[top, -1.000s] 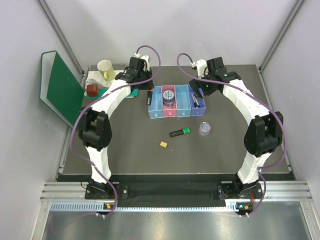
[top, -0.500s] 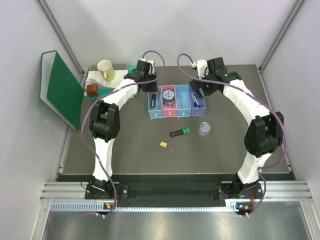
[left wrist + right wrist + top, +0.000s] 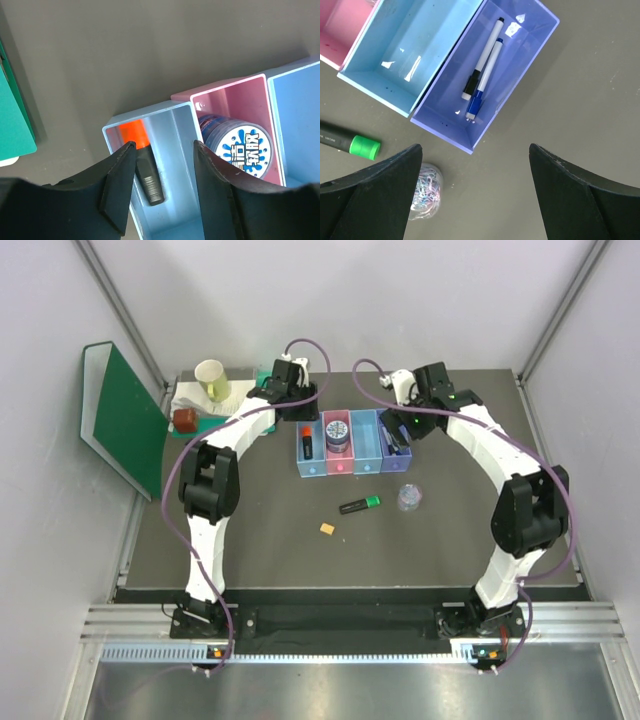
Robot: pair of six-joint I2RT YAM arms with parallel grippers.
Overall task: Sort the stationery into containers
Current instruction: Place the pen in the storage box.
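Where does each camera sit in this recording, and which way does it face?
Top external: fixed above and behind the arms, looking down on the table; both arms show, bases at the bottom edge.
Left wrist: on the left arm, facing down into the light blue bin with the orange-capped highlighter; the open left pincer frames it.
Right wrist: on the right arm, facing down at the purple bin holding two pens; the open right pincer shows.
Shared: both wrist views catch the pink bin.

An orange-capped highlighter (image 3: 142, 160) is pictured lying in the light blue bin (image 3: 186, 131), between the jaws of the left gripper (image 3: 162, 150). A blue-patterned tin (image 3: 237, 145) is seen in the pink bin (image 3: 225, 87) just beside it. 2 white pens (image 3: 482, 65) are shown in the purple bin (image 3: 520, 75) ahead of the right gripper (image 3: 475, 147).
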